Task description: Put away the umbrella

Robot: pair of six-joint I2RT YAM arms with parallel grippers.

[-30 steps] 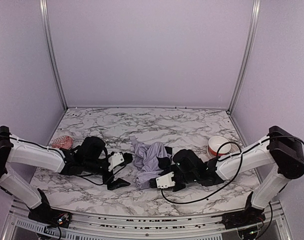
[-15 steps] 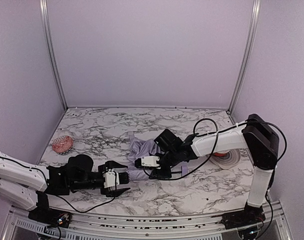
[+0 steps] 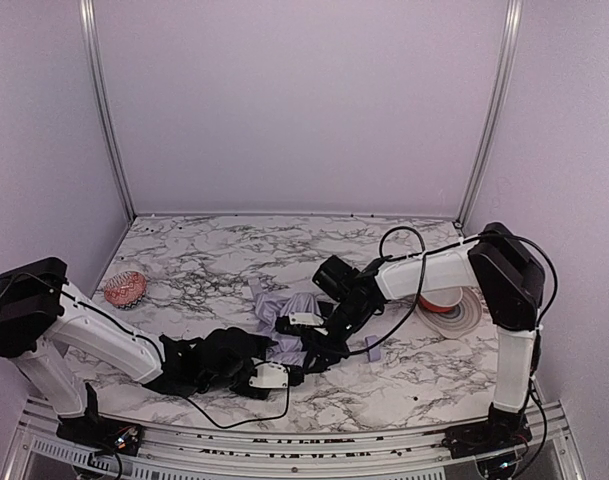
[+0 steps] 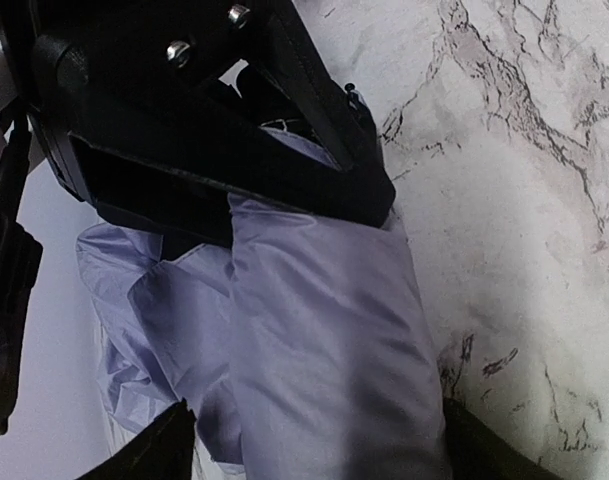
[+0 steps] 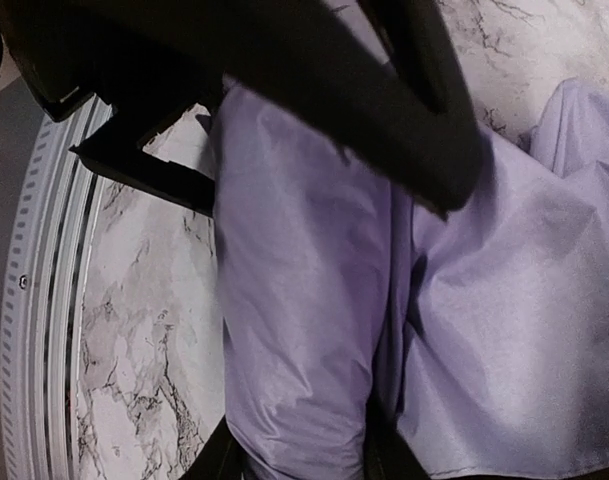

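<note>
A pink mesh ball is seen on the marble table, well apart from the left gripper, behind it and to its left. That gripper is laid low over the table, and its jaws are spread wide, with a fold of the umbrella filling the gap between them; whether the fold is clamped cannot be told. The way just ahead of it is blocked by the right gripper, whose black body is laid across the same fabric. The umbrella is crumpled in a heap between the two grippers, touching both. The right jaws are set narrow and are pinched on a roll of lavender fabric. In both wrist views the roll is seen to run lengthwise out through the jaws. The heap is stretched roughly left to right across the table. The small handle is found near the right gripper, to its right, beside a loop of black cable. The shaft is hidden. The bowl is set further right, beside the right forearm.
</note>
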